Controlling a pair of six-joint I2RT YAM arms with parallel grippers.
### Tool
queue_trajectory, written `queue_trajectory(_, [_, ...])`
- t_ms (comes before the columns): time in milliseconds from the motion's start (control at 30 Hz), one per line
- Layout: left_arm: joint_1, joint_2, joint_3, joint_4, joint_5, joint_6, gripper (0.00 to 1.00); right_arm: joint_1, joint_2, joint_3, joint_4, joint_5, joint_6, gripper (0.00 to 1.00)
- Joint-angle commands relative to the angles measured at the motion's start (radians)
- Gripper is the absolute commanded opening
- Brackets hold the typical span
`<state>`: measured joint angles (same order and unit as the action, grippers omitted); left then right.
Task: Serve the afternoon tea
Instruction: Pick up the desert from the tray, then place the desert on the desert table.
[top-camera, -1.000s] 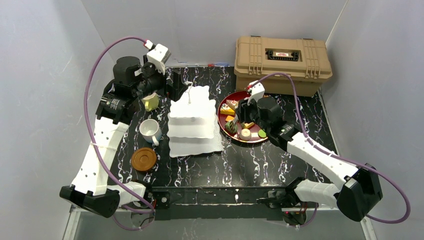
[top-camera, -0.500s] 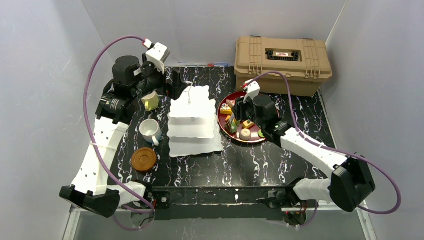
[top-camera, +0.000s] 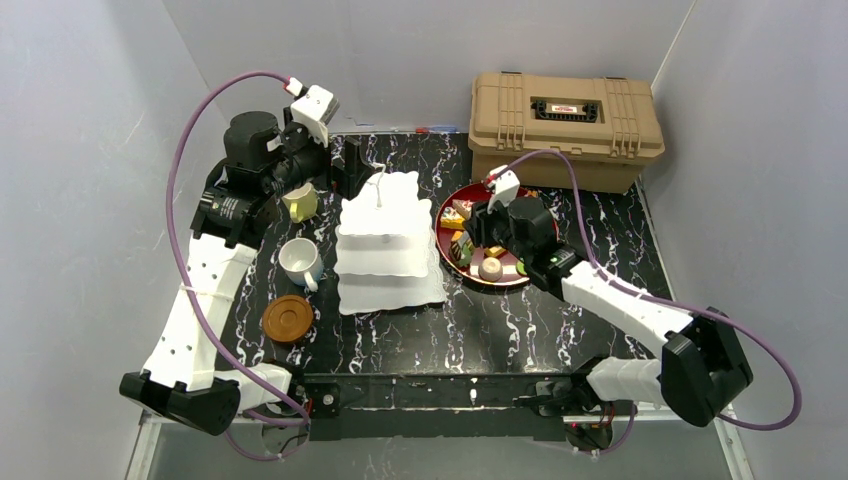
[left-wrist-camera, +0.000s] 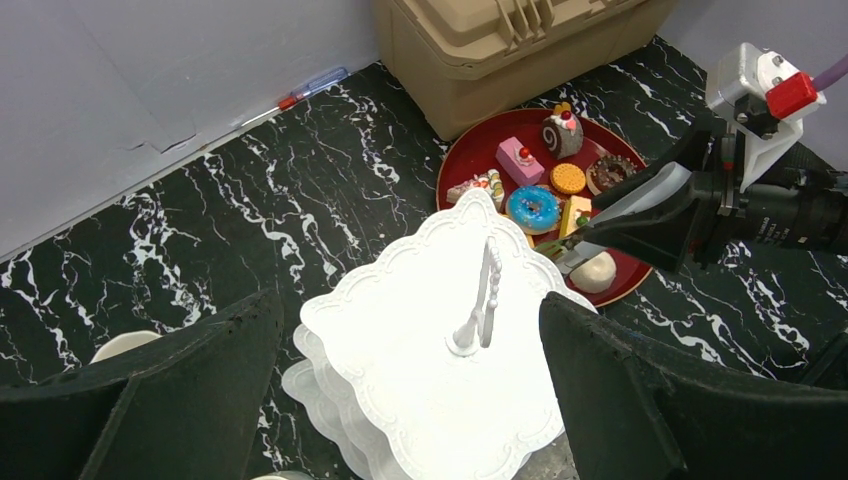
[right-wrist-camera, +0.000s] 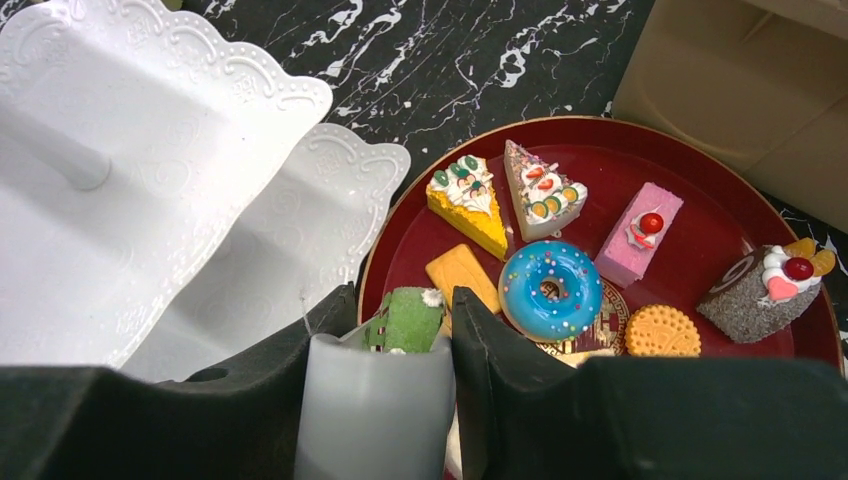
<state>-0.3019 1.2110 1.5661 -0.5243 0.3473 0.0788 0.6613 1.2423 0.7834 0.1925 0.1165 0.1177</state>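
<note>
Nearest the arm bases, a brown coaster (top-camera: 287, 318) lies on the black marbled table (top-camera: 500, 330). A white mug (top-camera: 298, 260) stands just behind it. Beside these, in the middle of the table, is the white three-tier cake stand (top-camera: 390, 290), and every tier in view is bare.

To its right and close against it lies a round red tray (right-wrist-camera: 700, 240) with the toy pastries on it. The right gripper (right-wrist-camera: 403, 300) reaches down over the tray's near left side, and its fingers (right-wrist-camera: 335, 325) hold a pale grey tool with a small green cake (right-wrist-camera: 405, 318) at its tip. The tool fills the gap between them, but whether it already holds the cake I cannot tell.

Just past the green cake are a blue doughnut (right-wrist-camera: 550, 290), a round biscuit (right-wrist-camera: 662, 332), a pink slice (right-wrist-camera: 640, 232) and two iced wedges (right-wrist-camera: 505, 195).

Further back on the left, a yellow-green mug (top-camera: 301, 203) stands near the left arm. The left gripper (left-wrist-camera: 407, 300) hangs above the stand's top tier with its jaws spread wide and nothing between them.

At the far right, behind the tray, is a closed tan case (top-camera: 565, 125).
</note>
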Motion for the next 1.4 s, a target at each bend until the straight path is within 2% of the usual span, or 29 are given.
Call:
queue_trajectory(0, [0.006,-0.025,0.018,0.005,0.002,-0.001,0.98,-0.005,-0.054,-0.039,0.053,-0.007,-0.020,0.43])
queue_trajectory(67, [0.006,-0.027,0.017,0.007,0.004,-0.004,0.98,-0.005,-0.058,-0.056,0.064,0.003,-0.011,0.41])
queue_trajectory(200, [0.006,-0.029,0.017,0.003,-0.001,-0.004,0.98,-0.005,-0.104,-0.081,0.110,0.027,-0.003,0.25])
queue_trajectory(267, [0.006,-0.031,0.015,0.000,0.003,-0.004,0.98,-0.004,-0.135,-0.078,0.115,0.044,-0.007,0.21])
queue_trajectory(400, [0.006,-0.036,0.011,0.000,0.012,-0.011,0.98,-0.003,-0.225,-0.038,0.060,0.066,-0.018,0.18])
queue_trajectory(533, [0.006,-0.042,0.005,0.007,0.014,-0.013,0.98,0.000,-0.300,0.016,-0.039,0.026,0.001,0.18])
queue_trajectory(767, [0.007,-0.039,0.018,0.012,0.023,-0.027,0.98,0.046,-0.373,-0.005,-0.092,-0.021,0.093,0.17])
queue_trajectory(900, [0.006,-0.043,0.009,0.013,0.023,-0.028,0.98,0.140,-0.377,-0.017,-0.083,0.035,0.103,0.17])
queue_trajectory(1133, [0.006,-0.047,0.011,0.015,0.019,-0.021,0.98,0.392,-0.323,0.003,-0.097,0.251,0.054,0.16])
queue_trajectory(1367, [0.007,-0.053,0.001,0.018,0.019,-0.020,0.98,0.550,-0.290,-0.027,0.007,0.398,0.055,0.15])
